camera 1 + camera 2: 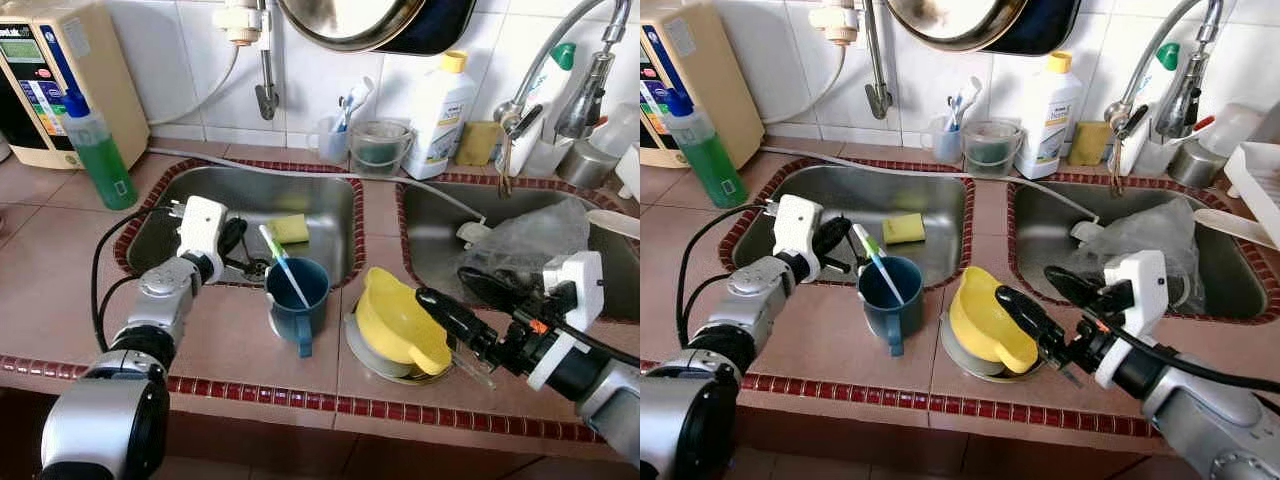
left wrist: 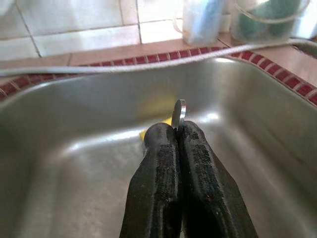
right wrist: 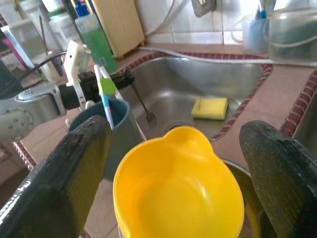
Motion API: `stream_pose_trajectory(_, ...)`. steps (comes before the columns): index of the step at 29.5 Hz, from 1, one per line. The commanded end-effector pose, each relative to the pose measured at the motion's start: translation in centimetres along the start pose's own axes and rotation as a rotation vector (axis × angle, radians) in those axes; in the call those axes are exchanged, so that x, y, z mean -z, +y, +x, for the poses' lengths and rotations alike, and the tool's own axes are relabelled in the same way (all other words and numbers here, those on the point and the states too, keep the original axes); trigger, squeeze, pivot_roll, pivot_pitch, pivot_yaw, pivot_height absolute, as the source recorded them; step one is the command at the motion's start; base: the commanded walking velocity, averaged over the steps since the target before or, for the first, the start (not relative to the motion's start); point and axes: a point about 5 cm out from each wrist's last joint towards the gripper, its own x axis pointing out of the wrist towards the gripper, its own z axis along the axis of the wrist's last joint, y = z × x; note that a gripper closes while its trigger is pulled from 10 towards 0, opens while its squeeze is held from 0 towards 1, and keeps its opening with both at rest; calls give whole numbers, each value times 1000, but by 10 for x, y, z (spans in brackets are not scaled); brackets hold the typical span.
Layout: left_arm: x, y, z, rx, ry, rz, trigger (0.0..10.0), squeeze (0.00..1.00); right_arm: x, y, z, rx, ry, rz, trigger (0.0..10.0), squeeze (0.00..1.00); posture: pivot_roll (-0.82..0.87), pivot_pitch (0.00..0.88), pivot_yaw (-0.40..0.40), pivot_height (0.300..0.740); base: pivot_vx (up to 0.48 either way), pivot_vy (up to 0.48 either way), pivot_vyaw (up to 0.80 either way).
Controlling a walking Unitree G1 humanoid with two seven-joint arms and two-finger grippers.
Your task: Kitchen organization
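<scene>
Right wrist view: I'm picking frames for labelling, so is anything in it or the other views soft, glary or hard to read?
Right wrist view: the near black fingers are large and blurred, the yellow bowl reasonably sharp. Left wrist view: the background cups are out of focus, with glare on the steel sink. Left eye view: evenly lit and sharp, mild reflections in the sink.

Both head eyes are looking down on the tiled counter and double steel sink (image 1: 330, 215). Each wrist camera is peering closely along its own fingers, sharing that sink's left basin.
</scene>
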Motion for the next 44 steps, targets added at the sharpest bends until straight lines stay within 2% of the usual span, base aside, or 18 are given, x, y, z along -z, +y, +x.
stream_pose_trajectory(1,-5,3,2,-14,3,8,10000,0,-7,2,-1,-4,-25,-12,10000,0,-155,0,39,740,0,0,0)
stream_pose_trajectory(10,-6,5,2,-18,10,5,10000,0,-10,1,-4,8,-51,5,10000,0,-166,0,50,740,0,0,0)
stream_pose_trajectory(11,-7,4,3,-17,9,4,10000,471,-11,1,-4,10,-53,7,10000,0,-167,0,51,740,0,0,0)
stream_pose_trajectory(12,-7,4,3,-15,8,3,10000,471,-11,1,-4,11,-55,9,10000,0,-168,0,53,740,0,0,0)
stream_pose_trajectory(13,-7,3,3,-6,5,5,10000,667,-11,1,-4,12,-60,11,10000,0,-168,0,51,740,0,0,0)
stream_pose_trajectory(14,-8,2,4,0,3,7,10000,1000,-12,1,-4,12,-64,13,10000,0,-168,0,51,740,0,0,0)
stream_pose_trajectory(24,-10,1,5,0,-1,-20,10000,1000,-13,5,-1,4,-86,30,10000,0,-169,0,56,740,0,0,0)
stream_pose_trajectory(33,-11,4,5,-25,5,-9,10000,1000,-13,4,1,10,-98,33,10000,0,-160,0,54,740,0,0,0)
stream_pose_trajectory(34,-11,5,5,-28,5,-2,10000,59,-13,4,2,11,-99,33,10000,0,-157,0,54,740,0,0,0)
stream_pose_trajectory(35,-12,5,5,-30,4,-9,10000,59,-13,4,2,12,-100,32,10000,0,-155,0,54,740,0,0,0)
stream_pose_trajectory(36,-12,6,5,-33,1,-19,10000,0,-14,3,2,11,-104,31,10000,0,-153,0,54,740,0,0,0)
stream_pose_trajectory(41,-15,12,3,-55,-20,-76,10000,0,-12,5,7,7,-145,1,10000,0,-132,0,49,740,0,0,0)
stream_pose_trajectory(43,-17,17,2,-71,-36,-113,10000,0,-7,7,14,20,-144,-10,10000,0,-124,0,48,740,0,0,0)
stream_pose_trajectory(44,-18,19,1,-81,-39,-102,10000,0,-5,7,19,43,-163,-33,10000,0,-115,0,46,740,0,0,0)
